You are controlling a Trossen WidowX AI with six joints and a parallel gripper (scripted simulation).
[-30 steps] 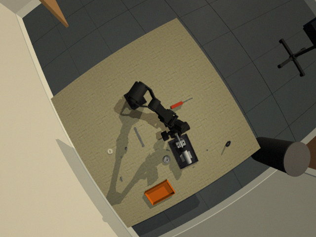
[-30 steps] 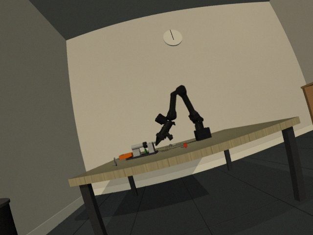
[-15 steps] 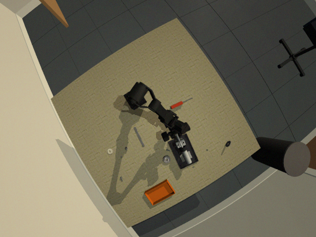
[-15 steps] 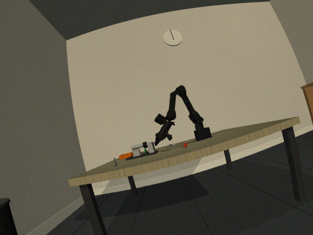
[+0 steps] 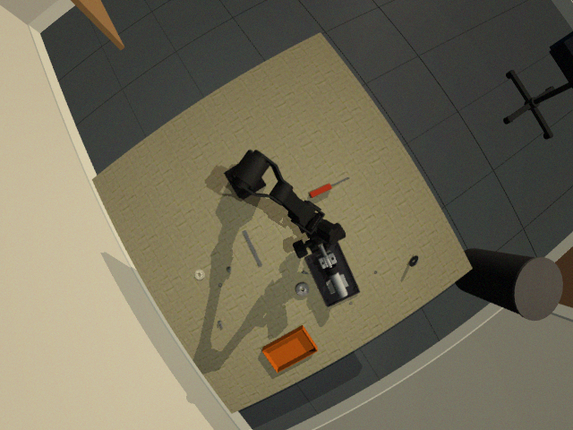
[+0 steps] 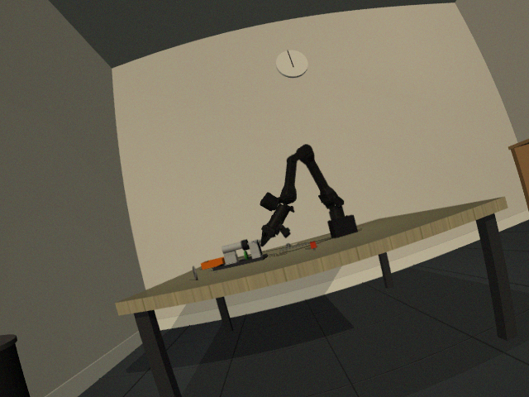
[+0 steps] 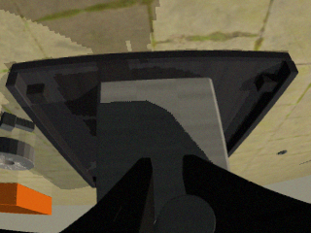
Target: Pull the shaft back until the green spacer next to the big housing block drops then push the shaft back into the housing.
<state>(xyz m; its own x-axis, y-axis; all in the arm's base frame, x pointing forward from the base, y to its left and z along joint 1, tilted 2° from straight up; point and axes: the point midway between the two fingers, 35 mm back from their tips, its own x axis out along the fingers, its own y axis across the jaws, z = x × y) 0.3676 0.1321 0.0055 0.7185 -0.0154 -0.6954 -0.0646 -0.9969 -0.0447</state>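
WidowX arm (image 5: 303, 213) (image 6: 304, 152) up from its base (image 5: 233, 184) (image 6: 349, 222), elbow high, upper arm sloping up from base, forearm dropping steeply, wrist (image 6: 278, 215) pitched down at a slant w/ gripper (image 5: 322, 247) (image 6: 263, 244) (image 7: 166, 167) at the low end, tip pointing down & away from base. Fingers part-closed, narrow gap btwn the tips in wrist cam, clamped on smth. From top, arm runs diag. from base toward lower R of frame, links roughly in line.
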